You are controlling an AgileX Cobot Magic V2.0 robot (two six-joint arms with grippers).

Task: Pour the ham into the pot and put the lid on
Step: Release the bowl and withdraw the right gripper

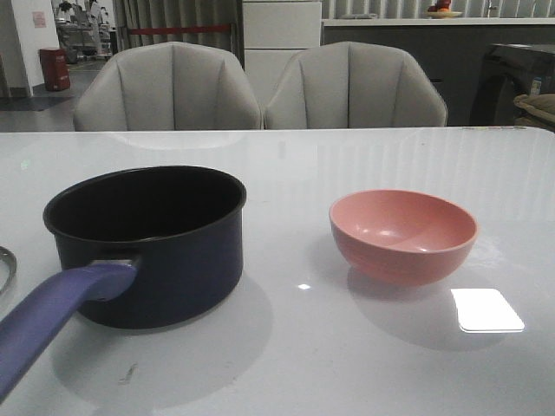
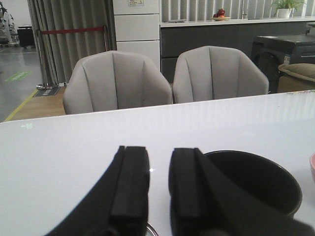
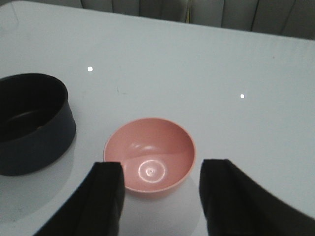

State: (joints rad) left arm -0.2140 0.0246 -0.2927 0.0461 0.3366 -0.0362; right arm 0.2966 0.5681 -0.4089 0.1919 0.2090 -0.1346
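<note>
Right wrist view shows my right gripper [image 3: 160, 196] nearest of all, its jaws spread wide with nothing between them. Just beyond the fingertips stands the pink bowl [image 3: 150, 163], almost centred in the gap, so it lies straight ahead of these jaws. The bowl looks empty: I see only a smooth shiny inside and no ham. I cannot tell where the ham is; no view shows it.

On the other side, my left gripper [image 2: 158, 189] has its jaws a little apart, a narrow gap, and they hold nothing. The pot [image 2: 258, 184] stands just behind the finger that is nearer to the bowl, so it is off to one side of these jaws and not between them.

In the front view the pot [image 1: 147, 247] is on my left half of the table [image 1: 286, 364] and the bowl [image 1: 403, 236] on my right half, near each other but apart. The long handle [image 1: 56, 316] of the pot points toward me and a bit to my left. At the left edge a thin curved metal rim [image 1: 7, 270] shows, which I judge to be the lid, beside the handle.

So I judge the left arm is nearer to the lid, and the coming move depends on this: the lid lies to the outer side of the pot.
</note>
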